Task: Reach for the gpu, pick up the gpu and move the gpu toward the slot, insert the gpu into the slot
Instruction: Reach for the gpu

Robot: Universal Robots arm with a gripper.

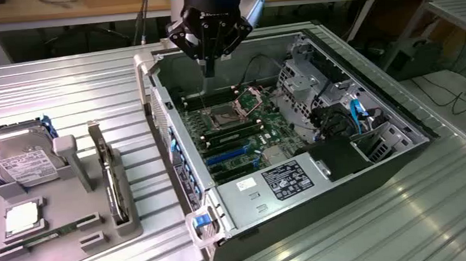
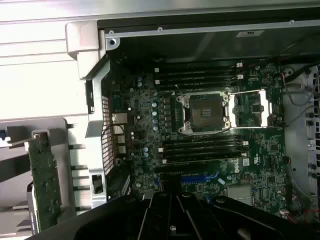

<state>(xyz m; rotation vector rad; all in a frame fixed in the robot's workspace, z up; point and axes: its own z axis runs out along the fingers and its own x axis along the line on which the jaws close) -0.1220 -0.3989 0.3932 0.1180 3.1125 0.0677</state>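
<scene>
The gpu (image 1: 112, 177) stands on edge in a grey holder on the exterior view's left, outside the computer case; in the wrist view the gpu (image 2: 45, 175) shows as a long card beside the case wall. The blue slot (image 1: 232, 155) lies on the green motherboard, below the black memory slots, and the same slot (image 2: 199, 176) appears just past my fingers. My gripper (image 1: 208, 68) hangs over the far end of the open case, above the motherboard, well away from the gpu. Its fingers (image 2: 161, 212) are shut, with nothing between them.
A silver hard drive (image 1: 24, 162), a processor chip (image 1: 20, 217) and a green memory stick (image 1: 47, 237) sit in the grey holder beside the gpu. Inside the case are the processor socket (image 1: 225, 116), a metal drive cage (image 1: 313, 83), blue cables (image 1: 358, 116) and a labelled box (image 1: 286, 178).
</scene>
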